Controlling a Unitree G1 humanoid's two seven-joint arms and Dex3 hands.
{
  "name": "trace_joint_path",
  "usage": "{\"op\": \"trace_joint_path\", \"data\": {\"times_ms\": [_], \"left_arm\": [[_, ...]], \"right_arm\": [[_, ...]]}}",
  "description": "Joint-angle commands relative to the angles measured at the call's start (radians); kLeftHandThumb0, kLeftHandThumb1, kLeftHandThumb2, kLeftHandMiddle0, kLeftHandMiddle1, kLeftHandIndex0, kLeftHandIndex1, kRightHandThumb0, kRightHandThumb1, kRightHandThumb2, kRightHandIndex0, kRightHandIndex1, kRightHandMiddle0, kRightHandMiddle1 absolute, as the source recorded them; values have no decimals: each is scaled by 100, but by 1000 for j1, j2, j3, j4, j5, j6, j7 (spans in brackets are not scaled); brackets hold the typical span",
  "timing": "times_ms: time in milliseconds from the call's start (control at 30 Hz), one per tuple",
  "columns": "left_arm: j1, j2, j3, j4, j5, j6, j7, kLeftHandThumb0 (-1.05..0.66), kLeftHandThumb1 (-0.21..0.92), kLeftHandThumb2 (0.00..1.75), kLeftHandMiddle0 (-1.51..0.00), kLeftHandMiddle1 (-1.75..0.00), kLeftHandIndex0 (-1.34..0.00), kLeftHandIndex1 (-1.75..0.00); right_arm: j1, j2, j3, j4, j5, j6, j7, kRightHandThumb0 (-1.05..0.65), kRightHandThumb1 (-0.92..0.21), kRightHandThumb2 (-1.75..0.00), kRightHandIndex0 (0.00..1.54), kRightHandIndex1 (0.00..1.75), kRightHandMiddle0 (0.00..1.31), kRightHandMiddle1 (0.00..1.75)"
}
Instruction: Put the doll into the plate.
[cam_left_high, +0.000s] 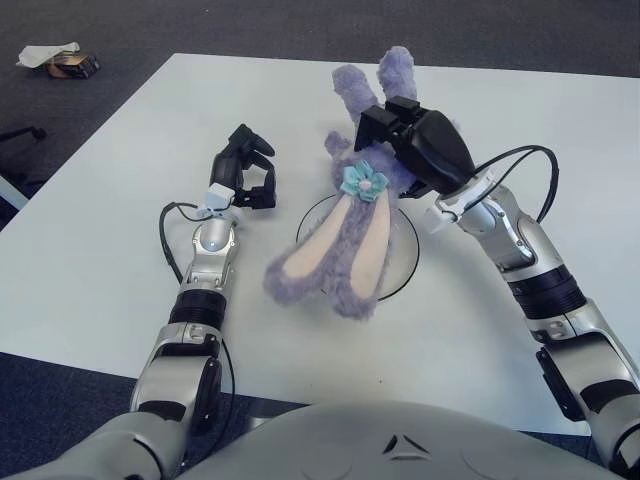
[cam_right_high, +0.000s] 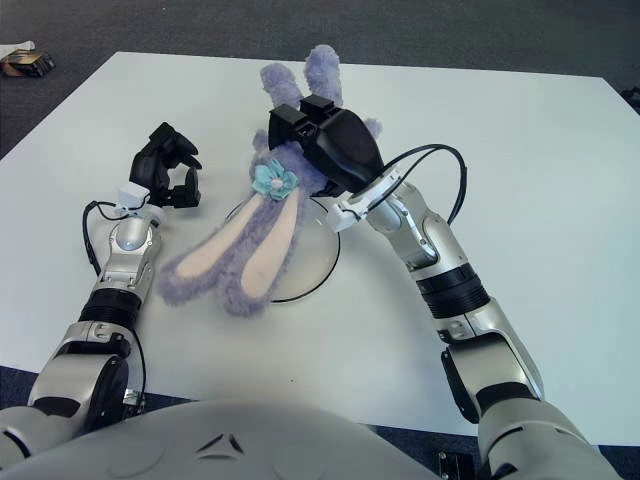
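A purple plush rabbit doll (cam_left_high: 345, 240) with long pink-lined ears and a teal flower hangs head-down over the white, dark-rimmed plate (cam_left_high: 405, 262). My right hand (cam_left_high: 405, 150) is shut on the doll's body above the plate's far side. The ears droop across the plate and past its near-left rim, hiding most of it. My left hand (cam_left_high: 247, 172) shows to the left of the plate, fingers curled, holding nothing.
The white table (cam_left_high: 120, 200) stretches around the plate. Beyond its far-left corner, a small box with crumpled paper (cam_left_high: 60, 60) lies on the dark carpet. A black cable loops beside each forearm.
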Motion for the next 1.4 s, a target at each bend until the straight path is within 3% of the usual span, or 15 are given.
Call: {"op": "trace_joint_path", "data": {"times_ms": [0, 533, 733, 867, 1033, 1367], "left_arm": [[77, -20, -6, 85, 5, -21, 3, -1, 27, 138, -53, -175, -52, -175], [59, -13, -8, 118, 24, -23, 25, -1, 28, 136, -53, -175, -51, -175], [56, -11, -12, 120, 35, -12, 42, -1, 29, 136, -52, -175, -51, -175], [55, -9, -15, 116, 40, 1, 51, -1, 29, 136, -52, -175, -51, -175], [57, -9, -17, 109, 36, 17, 50, -1, 29, 136, -52, -175, -51, -175], [49, -14, -12, 124, 12, 13, 33, -1, 29, 135, -52, -175, -51, -175]], "right_arm": [[17, -12, -17, -35, -13, -48, -22, 0, -8, -156, 82, 166, 55, 175], [71, -40, -17, -71, 13, -197, 15, 0, -14, -152, 76, 171, 51, 175], [98, -68, -25, -119, 41, -213, 83, 0, -14, -153, 75, 174, 51, 175], [105, -77, -49, -147, -2, -227, 80, 0, -10, -158, 78, 174, 53, 175], [107, -73, -66, -157, -54, -261, 50, 0, -6, -162, 81, 175, 56, 174], [171, -15, -74, -182, -22, -245, 42, -1, -5, -161, 81, 175, 61, 168]]}}
